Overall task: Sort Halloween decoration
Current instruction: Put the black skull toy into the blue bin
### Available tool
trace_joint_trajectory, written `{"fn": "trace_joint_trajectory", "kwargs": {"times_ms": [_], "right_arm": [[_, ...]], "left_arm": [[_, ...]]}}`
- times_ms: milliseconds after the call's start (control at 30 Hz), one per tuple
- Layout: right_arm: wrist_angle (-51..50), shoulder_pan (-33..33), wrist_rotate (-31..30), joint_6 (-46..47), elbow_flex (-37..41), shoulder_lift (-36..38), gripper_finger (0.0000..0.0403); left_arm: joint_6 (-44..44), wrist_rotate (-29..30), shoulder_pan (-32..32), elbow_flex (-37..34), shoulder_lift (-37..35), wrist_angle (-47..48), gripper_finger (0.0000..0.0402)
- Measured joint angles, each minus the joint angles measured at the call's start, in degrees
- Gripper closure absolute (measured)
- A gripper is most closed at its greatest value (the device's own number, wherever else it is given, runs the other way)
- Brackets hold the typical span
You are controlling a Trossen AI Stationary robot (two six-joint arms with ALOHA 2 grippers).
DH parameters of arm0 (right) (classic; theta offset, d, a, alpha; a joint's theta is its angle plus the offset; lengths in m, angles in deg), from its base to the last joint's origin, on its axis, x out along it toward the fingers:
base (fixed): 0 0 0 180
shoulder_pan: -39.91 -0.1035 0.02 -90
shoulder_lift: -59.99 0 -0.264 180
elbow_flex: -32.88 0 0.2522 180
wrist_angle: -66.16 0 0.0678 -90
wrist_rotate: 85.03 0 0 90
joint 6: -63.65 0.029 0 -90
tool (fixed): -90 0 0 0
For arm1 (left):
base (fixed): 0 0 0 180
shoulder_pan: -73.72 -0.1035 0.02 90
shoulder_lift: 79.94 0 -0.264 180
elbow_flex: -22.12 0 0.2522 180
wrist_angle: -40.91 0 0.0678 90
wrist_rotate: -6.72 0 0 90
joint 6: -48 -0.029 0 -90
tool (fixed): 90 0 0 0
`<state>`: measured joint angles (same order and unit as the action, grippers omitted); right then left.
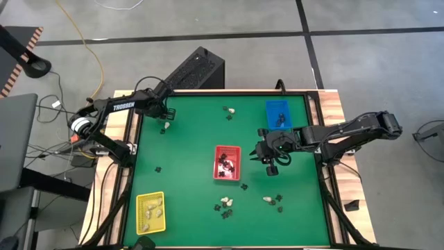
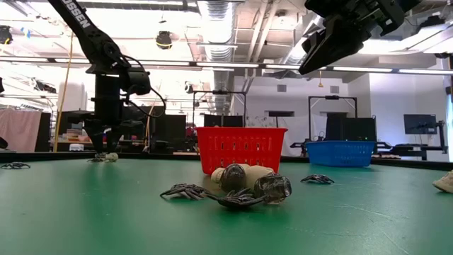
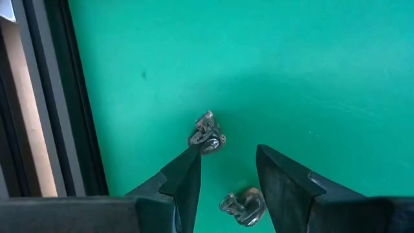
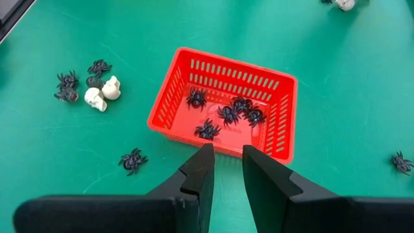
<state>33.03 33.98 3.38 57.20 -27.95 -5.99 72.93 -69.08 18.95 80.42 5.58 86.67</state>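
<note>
Skull (image 3: 242,206) partly hidden between left claw (image 3: 228,169) fingers, another (image 3: 207,133) beside.

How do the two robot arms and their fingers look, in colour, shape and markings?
Both arms are black and jointed. The left arm bears white TROSSEN lettering and a white band near its base, with loose cables beside it. The right arm shows no lettering. Each gripper has two dark, wedge-shaped fingers.

Spiders (image 4: 226,115) lie in the middle basket (image 4: 278,84), skulls (image 4: 103,94) beside it.
</note>
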Motion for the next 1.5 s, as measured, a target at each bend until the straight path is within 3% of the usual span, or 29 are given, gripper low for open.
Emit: {"fn": "trace_joint_trajectory", "kwargs": {"times_ms": [633,900,1067,1300,1500], "right_arm": [[0.0,-0.1,0.0,0.6,0.0,0.0,0.0292],[-0.2,-0.1,0.0,0.8,0.0,0.0,0.0291],[-0.3,-0.1,0.0,0.8,0.0,0.0,0.0291],[-0.3,0.0,0.0,0.6,0.0,0.0,0.0291],[-0.3,0.0,0.0,0.6,0.0,0.0,0.0291]], "left_arm": [[-1.4,-0.9,-0.2,0.0,0.0,-0.4,0.0263],[-6.1,-15.1,-0.2,0.0,-0.8,-6.4,0.0263],[-6.5,-9.0,-0.2,2.1,-2.1,-6.8,0.0263],[-5.7,-9.2,0.3,2.6,1.9,-9.5,0.0261],[-6.3,-5.1,0.5,2.6,6.2,-9.6,0.0242]]}}
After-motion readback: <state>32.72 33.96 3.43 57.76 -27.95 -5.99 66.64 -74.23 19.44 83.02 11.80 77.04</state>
